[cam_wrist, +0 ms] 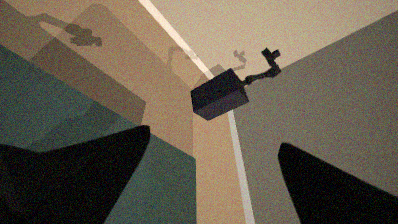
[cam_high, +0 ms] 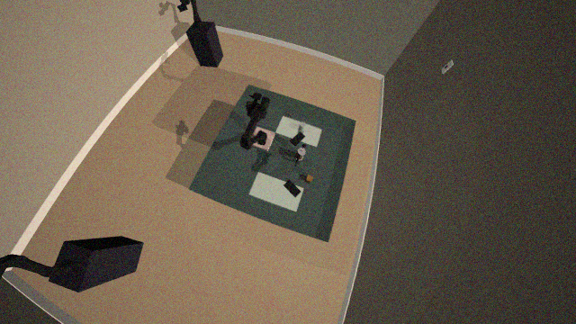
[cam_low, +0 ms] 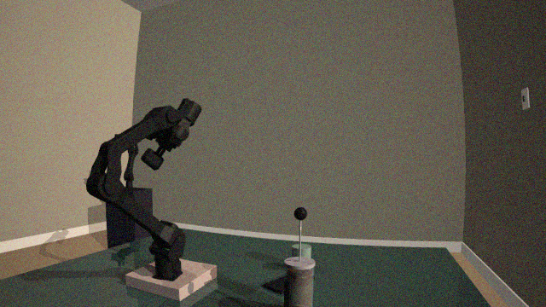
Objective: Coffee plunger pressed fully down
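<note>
A: Wrist view is showing the gripper [cam_wrist: 215,185] with its two dark fingers standing spread wide at the lower left and lower right of the frame, nothing between them but floor, mat edge and a dark box [cam_wrist: 220,94] on a stand in the centre.

B: So it is holding nothing. Where is it pointing?

A: Away from the work, I judge. In the exterior view the arm [cam_low: 141,188] is folding up at the left, the gripper [cam_low: 153,159] hanging high and well apart from the coffee press [cam_low: 299,281] at the bottom centre.

B: And the plunger?

A: Its rod is standing upright, the black knob [cam_low: 300,213] raised well above the lid, so pressing is not yet begun.

B: Room to move?

A: Open air is lying between arm and knob. A small pale green cup [cam_low: 301,250] is sitting just behind the press. The top view is showing the press [cam_high: 301,152] mid-mat, far from the mat's [cam_high: 225,180] edges.
</note>
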{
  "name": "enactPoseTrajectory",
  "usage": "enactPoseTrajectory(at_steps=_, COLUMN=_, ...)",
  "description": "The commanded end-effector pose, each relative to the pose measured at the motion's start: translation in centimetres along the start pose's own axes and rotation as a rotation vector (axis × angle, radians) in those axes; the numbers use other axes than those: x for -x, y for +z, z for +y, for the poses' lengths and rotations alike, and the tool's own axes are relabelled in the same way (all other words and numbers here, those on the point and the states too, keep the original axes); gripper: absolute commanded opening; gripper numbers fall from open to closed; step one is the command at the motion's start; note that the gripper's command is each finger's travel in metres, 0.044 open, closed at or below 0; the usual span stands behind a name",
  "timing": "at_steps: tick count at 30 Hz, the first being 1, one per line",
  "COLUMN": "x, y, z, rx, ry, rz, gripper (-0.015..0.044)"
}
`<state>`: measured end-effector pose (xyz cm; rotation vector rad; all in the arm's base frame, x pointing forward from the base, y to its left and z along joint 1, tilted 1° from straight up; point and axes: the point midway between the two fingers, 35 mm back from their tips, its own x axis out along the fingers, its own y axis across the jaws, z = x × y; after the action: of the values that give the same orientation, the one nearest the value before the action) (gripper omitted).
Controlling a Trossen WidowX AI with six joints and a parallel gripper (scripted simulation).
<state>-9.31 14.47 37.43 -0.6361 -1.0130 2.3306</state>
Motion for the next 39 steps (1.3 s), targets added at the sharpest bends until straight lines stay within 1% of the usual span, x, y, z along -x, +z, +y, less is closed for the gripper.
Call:
enactPoseTrajectory(at_steps=1, x=0.0, y=-0.2, z=-0.1, rx=-0.007, ry=-0.004, rz=0.010, gripper=0.0426)
enactPoseTrajectory(at_steps=2, x=0.0, y=-0.5, z=-0.3, rx=-0.017, ry=-0.011, rz=0.026, gripper=0.0440)
enactPoseTrajectory(at_steps=4, x=0.2, y=-1.7, z=-0.9, rx=-0.060, ry=-0.038, rz=0.084, gripper=0.0440)
enactPoseTrajectory(at_steps=9, x=2.2, y=-7.5, z=-3.6, rx=-0.274, ry=-0.196, rz=0.349, gripper=0.0440)
enactPoseTrajectory(at_steps=14, x=6.5, y=-13.3, z=-5.7, rx=-0.499, ry=-0.416, rz=0.620, gripper=0.0440)
enactPoseTrajectory(at_steps=16, x=8.2, y=-14.9, z=-6.0, rx=-0.561, ry=-0.489, rz=0.701, gripper=0.0440)
enactPoseTrajectory(at_steps=19, x=11.7, y=-17.5, z=-6.4, rx=-0.692, ry=-0.649, rz=0.828, gripper=0.0440)
enactPoseTrajectory(at_steps=24, x=19.0, y=-20.7, z=-6.0, rx=-0.908, ry=-0.977, rz=1.024, gripper=0.0440)
enactPoseTrajectory(at_steps=29, x=26.6, y=-21.9, z=-3.9, rx=-1.087, ry=-1.357, rz=1.174, gripper=0.0440)
enactPoseTrajectory(at_steps=34, x=33.8, y=-21.1, z=-0.5, rx=-1.206, ry=-1.780, rz=1.272, gripper=0.0440)
enactPoseTrajectory(at_steps=39, x=40.2, y=-18.2, z=4.0, rx=-1.238, ry=-2.266, rz=1.315, gripper=0.0440)
